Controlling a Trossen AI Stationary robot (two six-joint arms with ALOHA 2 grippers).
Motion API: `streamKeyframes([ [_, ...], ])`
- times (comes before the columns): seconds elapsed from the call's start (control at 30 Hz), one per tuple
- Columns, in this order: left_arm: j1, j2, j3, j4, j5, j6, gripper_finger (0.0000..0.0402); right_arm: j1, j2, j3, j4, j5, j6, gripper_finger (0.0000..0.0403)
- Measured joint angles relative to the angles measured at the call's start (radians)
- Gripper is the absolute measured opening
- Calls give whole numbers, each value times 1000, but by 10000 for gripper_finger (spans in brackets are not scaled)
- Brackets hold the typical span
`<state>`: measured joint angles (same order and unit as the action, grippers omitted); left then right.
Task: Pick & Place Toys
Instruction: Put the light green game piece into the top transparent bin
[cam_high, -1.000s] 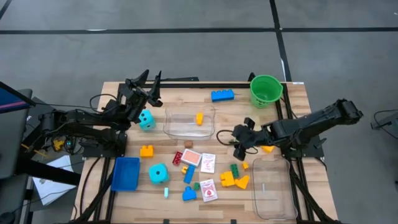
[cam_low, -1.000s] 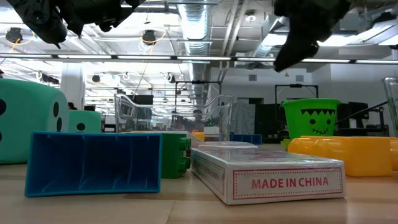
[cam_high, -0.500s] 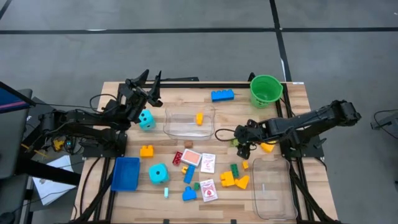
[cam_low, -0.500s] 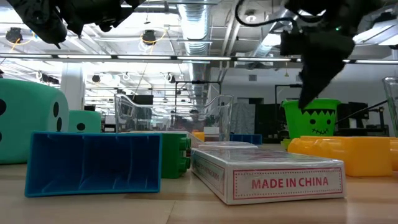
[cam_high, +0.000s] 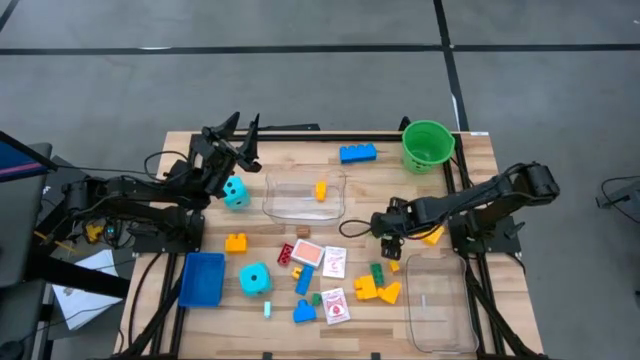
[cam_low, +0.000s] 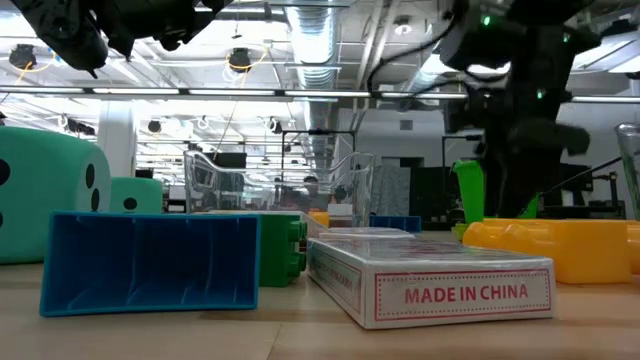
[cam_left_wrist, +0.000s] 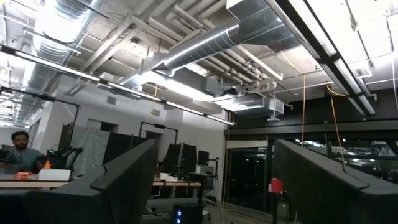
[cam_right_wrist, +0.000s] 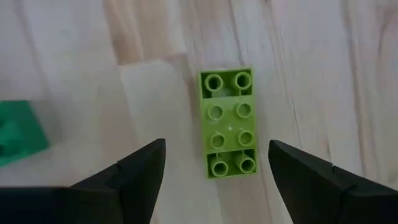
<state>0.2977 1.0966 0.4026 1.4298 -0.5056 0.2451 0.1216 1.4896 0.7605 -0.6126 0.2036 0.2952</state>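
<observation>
Your right gripper (cam_right_wrist: 217, 163) hangs straight above a light green brick (cam_right_wrist: 227, 122) lying flat on the bare wood, hollow underside up, just right of the card-and-brick pile at mid-table. Its fingers (cam_right_wrist: 140, 171) are spread, one on each long side of the brick and clear of it, so a straight descent should bracket it. Your left gripper (cam_high: 232, 131) waits raised beyond the teal die (cam_high: 236, 193) on the far left, fingers apart and empty.

Right end effector (cam_high: 388, 240) lowered, fingers apart
</observation>
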Motion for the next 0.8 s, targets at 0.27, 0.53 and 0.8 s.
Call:
streamKeyframes([
  [0.27,0,0,0,-1,2,-14,315,-55,109,6,22,-2,-19,276],
  [0.53,0,0,0,0,2,-14,315,-68,137,5,21,-12,-44,249],
  [0.8,0,0,0,0,2,-14,315,-30,118,1,51,11,-31,131],
])
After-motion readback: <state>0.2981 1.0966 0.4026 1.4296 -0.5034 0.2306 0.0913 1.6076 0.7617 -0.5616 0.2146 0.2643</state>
